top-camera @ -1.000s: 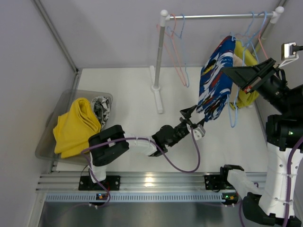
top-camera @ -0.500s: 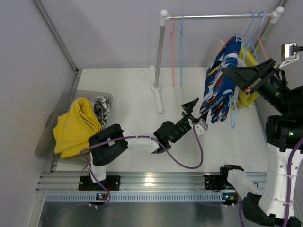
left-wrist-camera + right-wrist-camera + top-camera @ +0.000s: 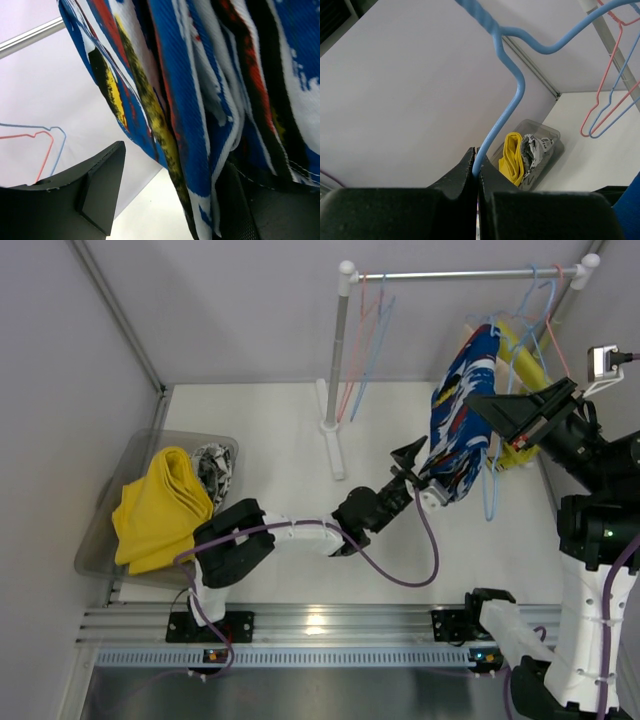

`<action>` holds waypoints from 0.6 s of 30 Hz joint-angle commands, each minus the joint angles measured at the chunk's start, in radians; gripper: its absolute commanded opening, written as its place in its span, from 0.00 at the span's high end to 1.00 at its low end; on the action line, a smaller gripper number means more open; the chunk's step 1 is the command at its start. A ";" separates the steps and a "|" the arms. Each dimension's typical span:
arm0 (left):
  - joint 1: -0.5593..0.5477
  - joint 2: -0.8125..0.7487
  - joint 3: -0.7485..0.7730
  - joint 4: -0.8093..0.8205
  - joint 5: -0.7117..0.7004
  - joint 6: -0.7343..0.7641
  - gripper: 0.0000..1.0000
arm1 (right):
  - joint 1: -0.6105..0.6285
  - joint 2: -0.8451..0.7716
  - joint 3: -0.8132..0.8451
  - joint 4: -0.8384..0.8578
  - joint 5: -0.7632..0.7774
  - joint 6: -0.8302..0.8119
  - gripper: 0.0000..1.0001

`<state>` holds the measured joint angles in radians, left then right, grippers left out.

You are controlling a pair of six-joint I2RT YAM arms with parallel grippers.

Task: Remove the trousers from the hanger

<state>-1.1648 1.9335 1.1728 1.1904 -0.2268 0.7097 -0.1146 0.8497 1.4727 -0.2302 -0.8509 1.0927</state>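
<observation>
Hanging blue trousers, left jaws around the hem

Blue trousers (image 3: 458,415) hang on the blue hanger (image 3: 512,100) at the right end of the rail (image 3: 450,275). Left gripper (image 3: 420,468) gapes wide around the lower hem, cloth touching one finger, not pinched. Right gripper (image 3: 476,156) is clamped tight on the hanger wire. Yellow trousers (image 3: 160,505) and black-and-white trousers (image 3: 212,468) lie in the bin (image 3: 100,540) at left.

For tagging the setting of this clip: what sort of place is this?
Most likely a robot test cell in a lab, not a home: plain panel walls enclose a white table, two arms are bolted to an aluminium rail, and a small clothes rail and clear bin look staged.
</observation>
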 commanded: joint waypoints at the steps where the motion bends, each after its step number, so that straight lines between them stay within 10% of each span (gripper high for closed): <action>1: 0.004 0.012 0.083 0.028 -0.005 -0.007 0.29 | -0.013 -0.043 0.020 0.175 0.003 -0.027 1.00; 18: -0.050 -0.027 0.054 0.005 -0.016 -0.001 0.20 | -0.013 -0.031 0.009 0.221 0.052 0.022 1.00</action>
<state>-1.1950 1.9556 1.2560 1.1378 -0.2520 0.7101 -0.1146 0.8211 1.4265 -0.2207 -0.8207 1.1175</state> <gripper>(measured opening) 0.801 0.003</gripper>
